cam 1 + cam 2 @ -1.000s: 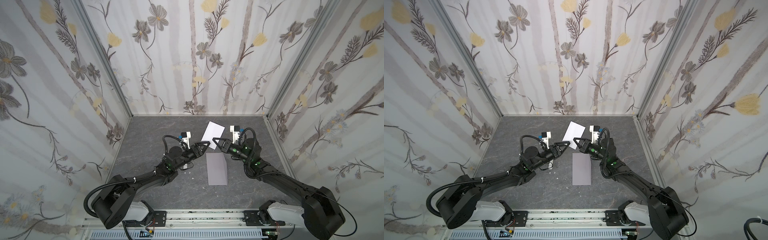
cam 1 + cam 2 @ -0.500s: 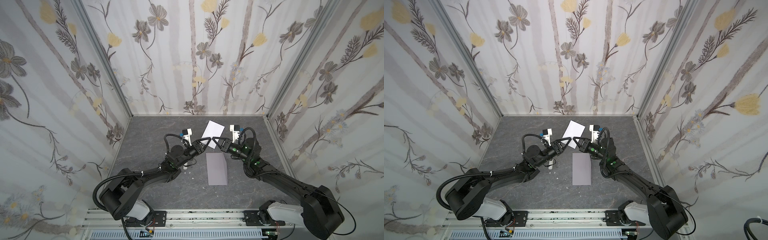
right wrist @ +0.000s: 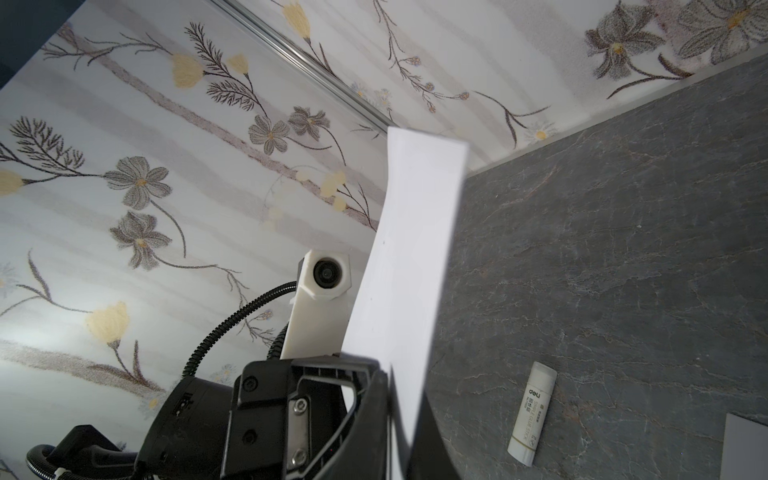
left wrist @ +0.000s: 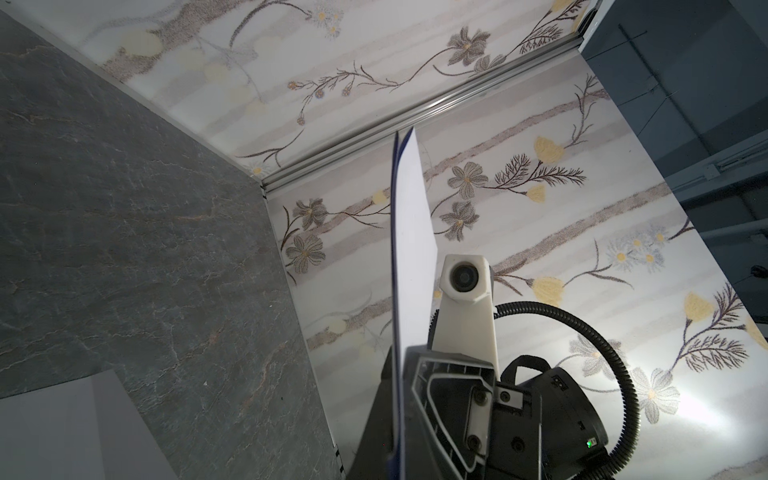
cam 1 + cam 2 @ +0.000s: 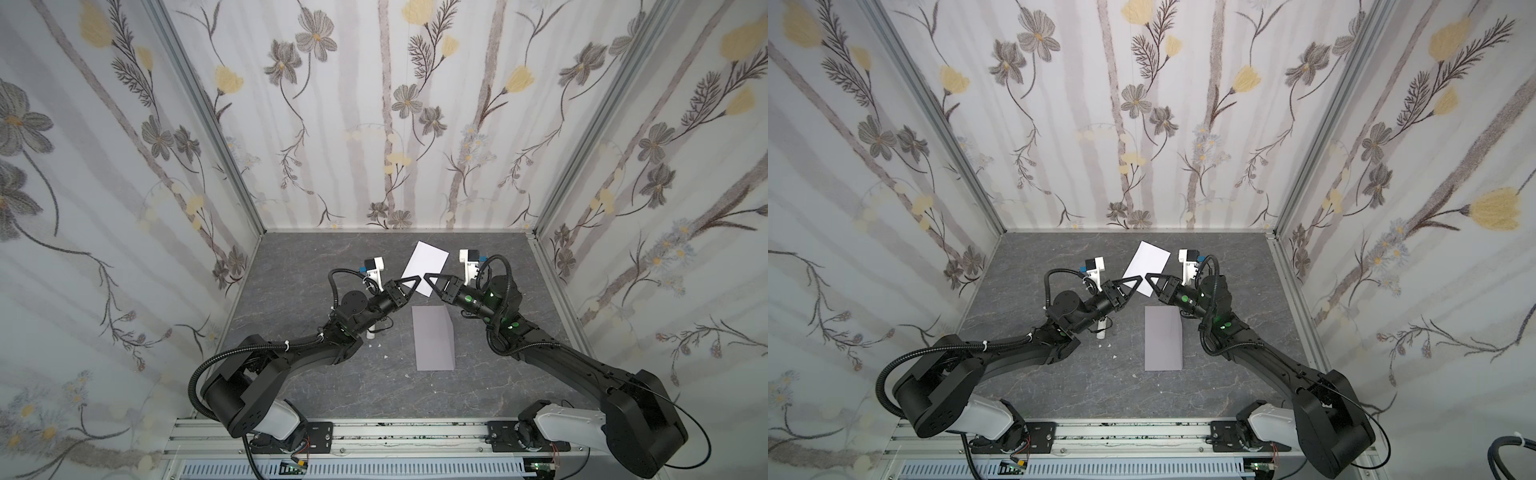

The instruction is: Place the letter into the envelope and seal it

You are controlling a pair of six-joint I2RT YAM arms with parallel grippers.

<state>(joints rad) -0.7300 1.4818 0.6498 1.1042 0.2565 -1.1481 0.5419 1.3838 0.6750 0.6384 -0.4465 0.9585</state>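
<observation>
The letter (image 5: 427,262) (image 5: 1148,262) hangs in the air over the back of the table, its plain white side up. A blue edge of the letter (image 4: 411,232) shows in the left wrist view. My left gripper (image 5: 417,282) (image 5: 1139,278) (image 4: 397,374) is shut on its near edge. My right gripper (image 5: 427,277) (image 5: 1148,277) (image 3: 395,374) meets it tip to tip at the same edge. Its jaws stand slightly apart with the letter (image 3: 411,249) between them. The grey-lavender envelope (image 5: 433,336) (image 5: 1163,338) lies flat on the table below both grippers.
A white glue stick (image 3: 532,413) (image 5: 371,330) lies on the dark stone table (image 5: 316,386), left of the envelope and partly under my left arm. Small white scraps (image 5: 386,356) lie near it. Flowered walls (image 5: 374,124) close in three sides.
My left gripper moved up slightly to the letter's edge and shut on it. My right gripper, shut on the letter before, has loosened its jaws. The envelope has not moved.
</observation>
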